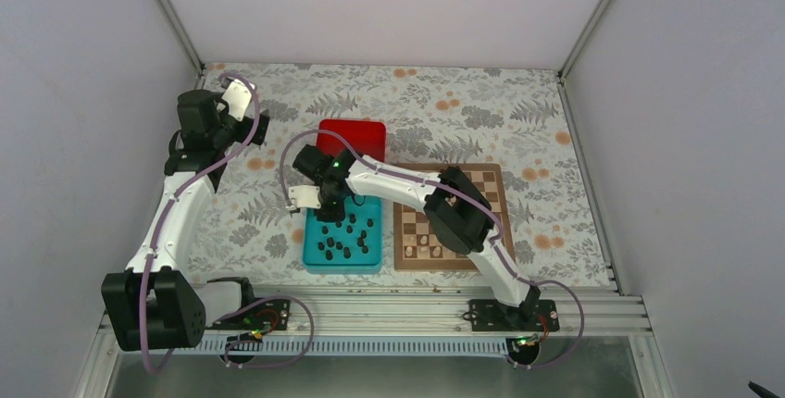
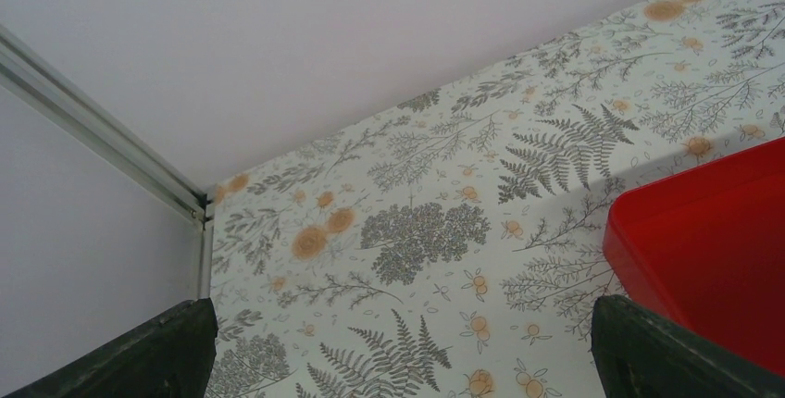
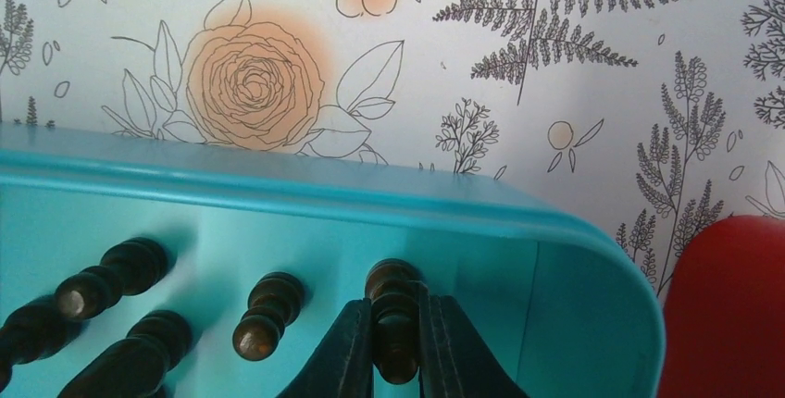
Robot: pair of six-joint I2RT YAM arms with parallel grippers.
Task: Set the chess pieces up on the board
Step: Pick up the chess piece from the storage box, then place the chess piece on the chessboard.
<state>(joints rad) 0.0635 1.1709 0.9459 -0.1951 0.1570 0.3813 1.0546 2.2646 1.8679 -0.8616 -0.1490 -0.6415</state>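
Several dark chess pieces point(image 1: 344, 239) stand in the teal tray point(image 1: 311, 259) left of the wooden board point(image 1: 488, 179). Pale pieces point(image 1: 424, 245) stand on the board's near rows. My right gripper point(image 1: 329, 204) reaches into the tray's far end; in the right wrist view it point(image 3: 396, 347) is shut on a dark chess piece point(image 3: 392, 279) standing on the tray floor, with other dark pieces point(image 3: 264, 316) beside it on the left. My left gripper point(image 1: 242, 102) is raised at the far left and, in the left wrist view, it point(image 2: 398, 347) is open and empty over the floral cloth.
A red box point(image 1: 354, 139) stands just behind the tray; it also shows in the left wrist view point(image 2: 713, 241) and the right wrist view point(image 3: 731, 315). The tray's wall point(image 3: 278, 190) rises close behind the held piece. White walls enclose the table.
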